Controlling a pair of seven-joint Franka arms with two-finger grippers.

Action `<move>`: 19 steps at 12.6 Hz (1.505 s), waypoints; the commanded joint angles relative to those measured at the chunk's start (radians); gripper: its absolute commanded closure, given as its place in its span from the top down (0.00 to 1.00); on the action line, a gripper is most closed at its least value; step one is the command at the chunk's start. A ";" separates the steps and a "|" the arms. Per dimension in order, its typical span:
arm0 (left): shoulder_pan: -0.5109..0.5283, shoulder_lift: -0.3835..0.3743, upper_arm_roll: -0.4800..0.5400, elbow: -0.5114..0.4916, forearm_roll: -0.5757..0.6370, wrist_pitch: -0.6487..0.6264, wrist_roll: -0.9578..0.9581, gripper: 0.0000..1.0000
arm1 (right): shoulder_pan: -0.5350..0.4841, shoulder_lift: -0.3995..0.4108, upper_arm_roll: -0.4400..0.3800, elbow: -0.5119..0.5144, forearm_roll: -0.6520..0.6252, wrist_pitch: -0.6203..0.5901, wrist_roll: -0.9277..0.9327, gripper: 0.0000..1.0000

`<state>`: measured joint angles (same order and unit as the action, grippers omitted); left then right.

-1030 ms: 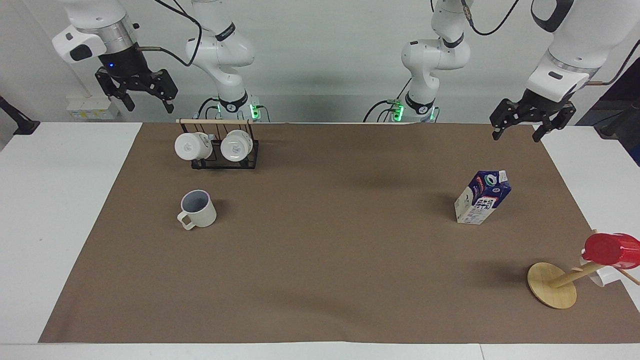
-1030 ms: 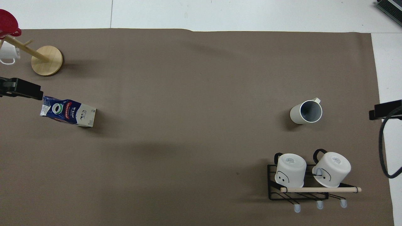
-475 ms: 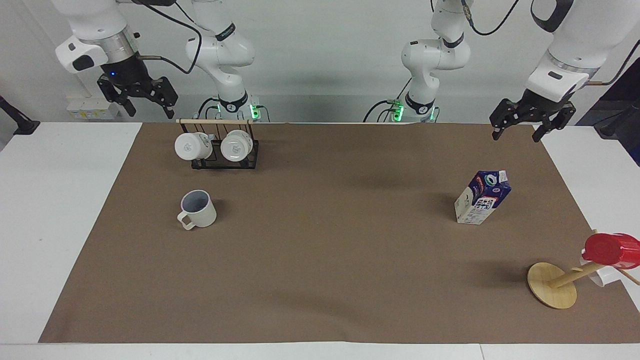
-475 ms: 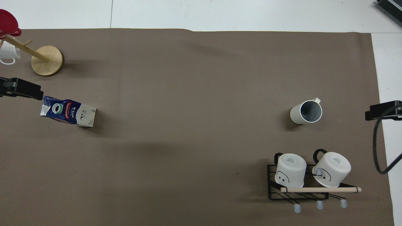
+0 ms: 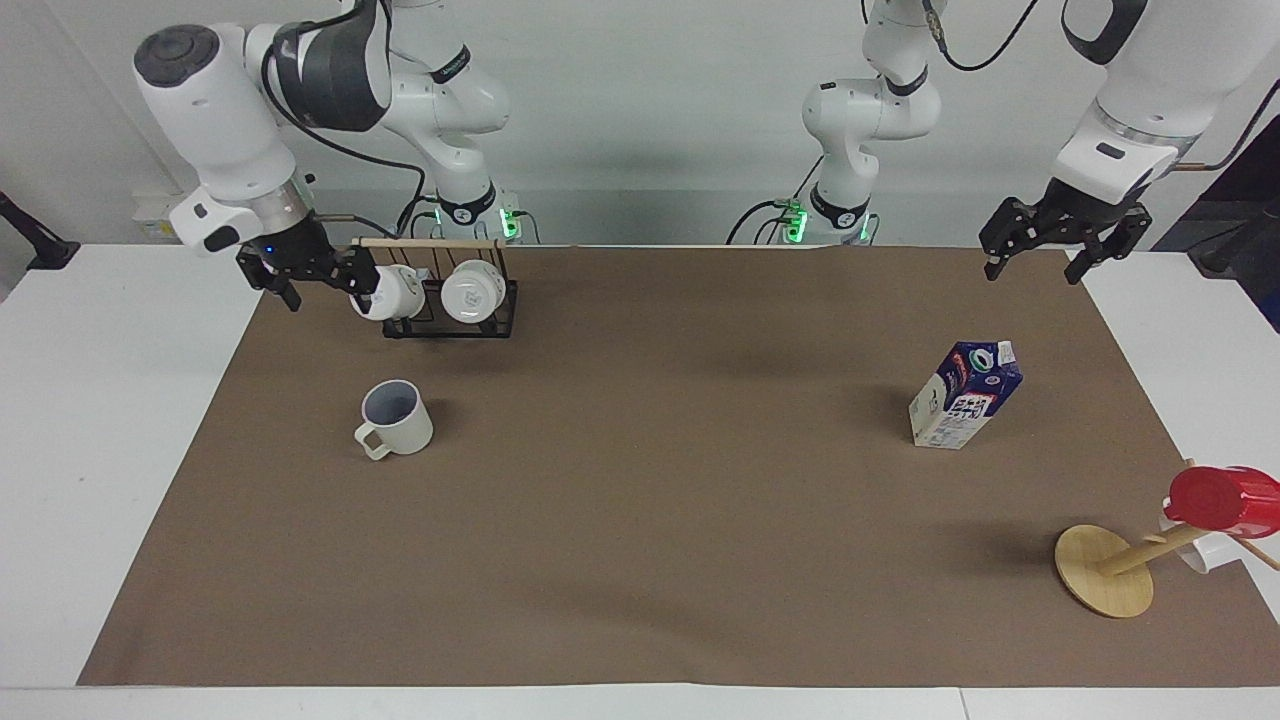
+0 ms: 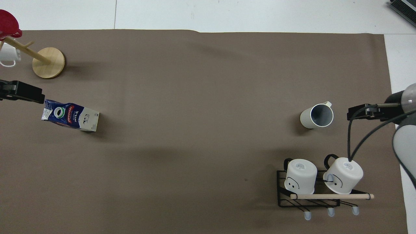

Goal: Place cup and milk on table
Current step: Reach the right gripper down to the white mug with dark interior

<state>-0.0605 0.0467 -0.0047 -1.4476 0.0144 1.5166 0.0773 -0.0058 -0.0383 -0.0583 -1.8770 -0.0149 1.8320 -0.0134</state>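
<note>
Small cream-white mug [image 5: 397, 418] with a loop handle and grey-lavender inside stands upright on the wide brown paper-like mat [image 5: 640, 520] covering the large white desk [image 5: 100, 420], toward the right arm's end, handle turned away from the robots. Small gable-top milk carton [image 5: 965, 395], dark blue top, white lower part, red and blue label, round white cap, stands upright on the mat toward the left arm's end, roughly as far from the robots as the mug and well apart from it. Right gripper [image 5: 318, 285] is high over the mat edge just beside the black wire mug rack [image 5: 450, 305] with a wooden rail, which carries two white mugs with printed bases [image 5: 472, 292]; its fingers [image 5: 293, 298] are spread wide, released, holding nothing, and they do not touch the nearer rack mug. In the overhead view this gripper [image 6: 356, 114] sits beside the cream mug [image 6: 317, 116] without covering it. Left gripper [image 5: 1035, 262] hangs in the air over the mat corner at its own end, fingers [image 5: 990, 268] released and empty, clear of the carton. A round-based wooden mug tree [image 5: 1105, 570] with a red cup [image 5: 1222, 500] on it stands farther from the robots than the carton.
</note>
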 commanded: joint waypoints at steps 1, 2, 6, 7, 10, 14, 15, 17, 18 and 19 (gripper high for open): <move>-0.001 -0.018 0.003 -0.017 0.004 -0.001 0.012 1.00 | -0.011 0.020 0.006 -0.091 -0.007 0.120 -0.055 1.00; -0.001 -0.018 0.003 -0.017 0.004 0.000 0.012 1.00 | -0.010 0.035 0.006 -0.129 -0.007 0.189 -0.056 1.00; 0.004 -0.018 0.003 -0.017 0.004 0.005 0.012 1.00 | -0.011 0.087 0.006 -0.159 -0.005 0.283 -0.068 1.00; 0.004 -0.018 0.003 -0.019 0.004 0.005 0.012 1.00 | -0.010 0.101 0.006 -0.159 0.004 0.299 -0.066 1.00; 0.002 -0.018 0.003 -0.019 0.004 0.031 0.010 1.00 | 0.007 0.112 0.008 -0.159 0.009 0.320 -0.049 1.00; 0.005 -0.016 0.003 -0.019 0.004 0.036 0.012 1.00 | 0.053 0.147 0.009 -0.159 0.010 0.374 -0.014 1.00; 0.005 -0.018 0.003 -0.020 0.004 0.036 0.013 1.00 | 0.081 0.159 0.008 -0.157 0.010 0.386 -0.001 1.00; 0.005 -0.018 0.003 -0.020 0.004 0.036 0.013 1.00 | 0.089 0.173 0.008 -0.159 0.010 0.400 -0.002 1.00; 0.007 -0.018 0.003 -0.023 0.004 0.036 0.013 1.00 | 0.089 0.182 0.008 -0.160 0.010 0.404 -0.002 1.00; 0.007 -0.018 0.003 -0.026 0.004 0.037 0.013 1.00 | 0.089 0.195 0.008 -0.165 0.010 0.423 -0.002 1.00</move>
<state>-0.0594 0.0467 -0.0015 -1.4483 0.0144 1.5360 0.0773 0.0890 0.1425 -0.0513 -2.0290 -0.0124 2.2194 -0.0231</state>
